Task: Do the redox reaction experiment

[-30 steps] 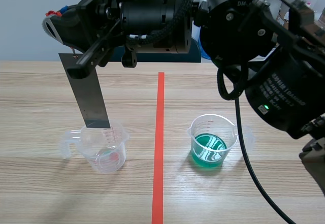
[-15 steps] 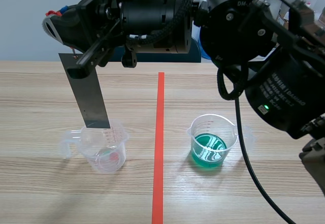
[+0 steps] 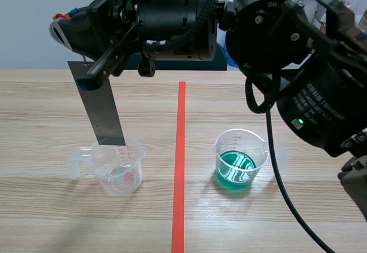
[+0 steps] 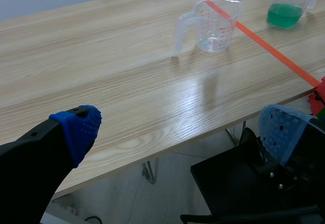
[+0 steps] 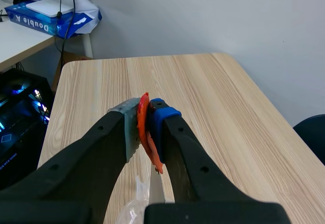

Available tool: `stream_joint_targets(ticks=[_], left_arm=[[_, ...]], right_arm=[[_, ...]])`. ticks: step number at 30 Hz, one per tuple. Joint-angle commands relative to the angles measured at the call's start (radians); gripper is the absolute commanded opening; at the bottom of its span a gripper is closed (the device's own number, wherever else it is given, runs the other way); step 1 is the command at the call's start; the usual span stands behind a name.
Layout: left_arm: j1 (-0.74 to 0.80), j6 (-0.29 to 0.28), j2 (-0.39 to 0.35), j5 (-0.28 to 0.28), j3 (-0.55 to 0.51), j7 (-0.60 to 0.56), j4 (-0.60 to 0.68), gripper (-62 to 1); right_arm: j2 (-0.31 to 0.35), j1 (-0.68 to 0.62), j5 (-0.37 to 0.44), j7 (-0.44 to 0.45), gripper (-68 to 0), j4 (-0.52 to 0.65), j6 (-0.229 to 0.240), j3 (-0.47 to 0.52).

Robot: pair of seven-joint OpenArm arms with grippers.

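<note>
Right hand (image 5: pixel 143 121) clamps metal strip (image 3: pixel 105 112) over clear beaker (image 3: pixel 121 175) — green liquid (image 3: pixel 235 170) in second beaker (image 3: pixel 259 153); left hand (image 4: pixel 183 130) apart.

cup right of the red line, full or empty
Partly full: the cup holds green liquid in its lower part, well below the rim.

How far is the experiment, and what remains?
Done: the right gripper is shut on the metal strip. In hand: the strip hangs at the rim of the clear cup. Left: dipping it in the green liquid, probably; the left gripper is open.
</note>
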Motion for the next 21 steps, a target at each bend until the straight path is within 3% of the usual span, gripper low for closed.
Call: stream_joint_targets(ticks=[1, 11, 21], left_arm=[[0.001, -0.002, 0.005, -0.009, -0.006, -0.046, 0.012, 1.4], [0.001, -0.002, 0.005, -0.009, -0.006, -0.046, 0.012, 1.4], [0.001, -0.002, 0.005, -0.009, -0.006, -0.046, 0.012, 1.4]], right_arm=[[-0.001, 0.015, 0.008, 0.027, -66.9, 0.004, 0.000, 0.001], [-0.031, 0.015, -0.049, 0.088, -66.9, -0.089, 0.005, -0.023], [-0.079, 0.015, -0.209, 0.259, -66.9, -0.299, 0.024, -0.065]])
